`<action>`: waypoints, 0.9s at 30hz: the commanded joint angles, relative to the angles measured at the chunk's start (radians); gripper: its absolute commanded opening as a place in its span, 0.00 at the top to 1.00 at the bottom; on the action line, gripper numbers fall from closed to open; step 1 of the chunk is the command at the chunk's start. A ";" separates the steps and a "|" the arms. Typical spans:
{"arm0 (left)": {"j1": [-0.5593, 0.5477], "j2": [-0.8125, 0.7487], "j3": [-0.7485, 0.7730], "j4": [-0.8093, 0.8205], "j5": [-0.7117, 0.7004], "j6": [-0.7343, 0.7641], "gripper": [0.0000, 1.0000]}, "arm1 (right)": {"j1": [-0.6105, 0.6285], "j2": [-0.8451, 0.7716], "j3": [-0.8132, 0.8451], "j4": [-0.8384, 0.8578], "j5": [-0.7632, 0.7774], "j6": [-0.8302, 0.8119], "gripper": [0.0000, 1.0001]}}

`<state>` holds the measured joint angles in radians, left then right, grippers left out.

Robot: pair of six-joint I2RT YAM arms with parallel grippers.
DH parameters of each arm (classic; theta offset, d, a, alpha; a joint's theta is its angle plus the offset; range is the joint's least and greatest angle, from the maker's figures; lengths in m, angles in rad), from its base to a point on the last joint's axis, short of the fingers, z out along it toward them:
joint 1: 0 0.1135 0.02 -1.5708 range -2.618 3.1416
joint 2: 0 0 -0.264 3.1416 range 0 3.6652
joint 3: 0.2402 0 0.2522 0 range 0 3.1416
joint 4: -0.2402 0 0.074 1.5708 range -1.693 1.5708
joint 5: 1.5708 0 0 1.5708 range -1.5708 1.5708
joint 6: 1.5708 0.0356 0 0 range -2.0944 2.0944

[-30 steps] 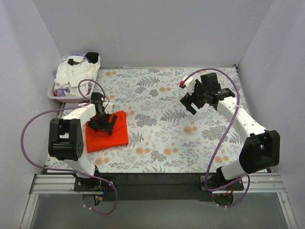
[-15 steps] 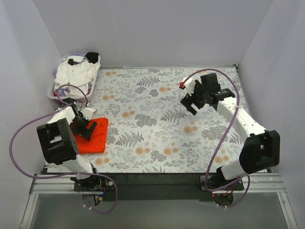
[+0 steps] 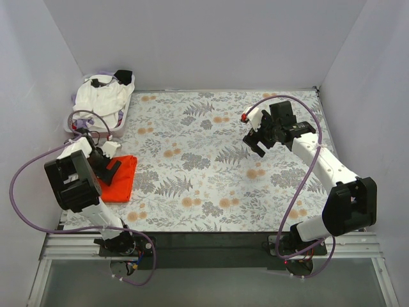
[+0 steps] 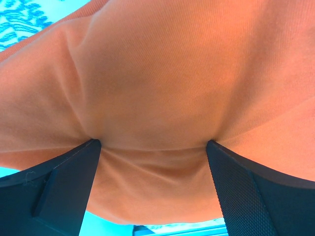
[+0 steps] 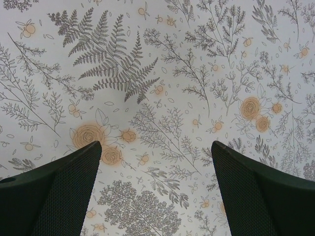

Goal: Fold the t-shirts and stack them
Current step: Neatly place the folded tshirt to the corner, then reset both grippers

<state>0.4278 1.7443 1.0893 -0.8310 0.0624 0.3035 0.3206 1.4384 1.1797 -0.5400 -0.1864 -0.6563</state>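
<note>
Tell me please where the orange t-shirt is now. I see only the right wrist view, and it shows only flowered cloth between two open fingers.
Observer: The orange t-shirt lies near the left edge of the flowered cloth.
Operator: Does the left gripper hold it?
Observer: The left gripper presses on it, fingers spread, cloth bulging between them.
Operator: And the white ones?
Observer: White t-shirts sit heaped in a basket at the far left corner.

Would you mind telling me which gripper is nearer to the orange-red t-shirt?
The left. The left gripper rests on the orange-red t-shirt, jaws spread against it; the right gripper hangs open over the floral cloth, far off to the right.
</note>
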 commanded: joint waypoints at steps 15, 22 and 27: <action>-0.102 -0.167 0.412 -0.238 0.149 -0.185 0.11 | -0.005 -0.050 0.060 0.029 -0.074 0.050 0.02; -0.385 -0.170 0.563 -0.240 0.201 -0.516 0.11 | -0.006 -0.118 0.037 0.031 -0.064 0.118 0.02; -0.607 -0.126 0.548 -0.061 0.171 -0.771 0.10 | -0.017 -0.191 -0.020 0.028 -0.027 0.187 0.02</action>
<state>-0.1047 1.6108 1.6299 -0.9886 0.2249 -0.2581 0.3153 1.3056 1.1870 -0.5316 -0.2333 -0.5335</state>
